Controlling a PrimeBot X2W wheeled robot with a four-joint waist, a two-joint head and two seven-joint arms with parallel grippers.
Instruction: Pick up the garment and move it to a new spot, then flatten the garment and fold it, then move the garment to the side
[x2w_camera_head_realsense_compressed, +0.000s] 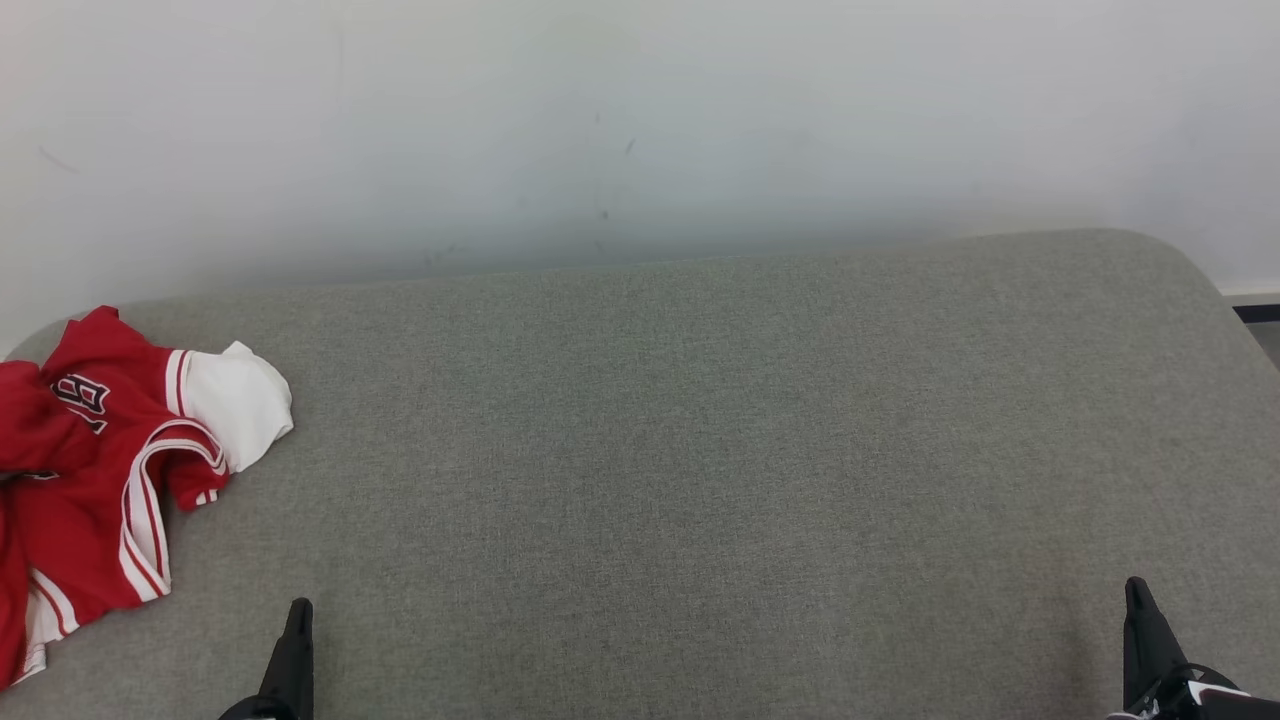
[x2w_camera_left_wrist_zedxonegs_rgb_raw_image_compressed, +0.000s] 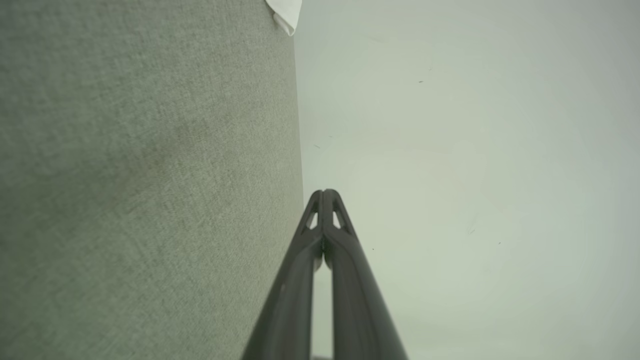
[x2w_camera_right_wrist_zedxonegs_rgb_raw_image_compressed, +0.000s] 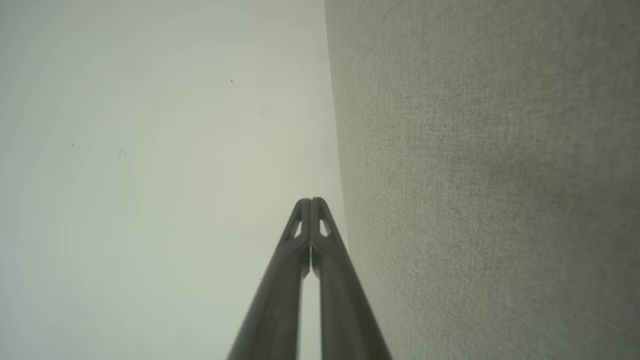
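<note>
We had the jersey (x2w_camera_head_realsense_compressed: 90, 480) crumpled at the table's (x2w_camera_head_realsense_compressed: 700, 450) left edge. Our left fingers (x2w_camera_left_wrist_zedxonegs_rgb_raw_image_compressed: 350, 290) and right fingers (x2w_camera_right_wrist_zedxonegs_rgb_raw_image_compressed: 340, 300) were pinched together, empty.

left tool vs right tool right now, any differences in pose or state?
Position: left tool sits lower left, near the red and white garment; right tool sits lower right, far from it across the grey cushion.
Base: the right tool shows a white and black wrist part; the left tool's base looks all dark.
Shared: both shut, holding nothing, pointing toward the wall.
</note>
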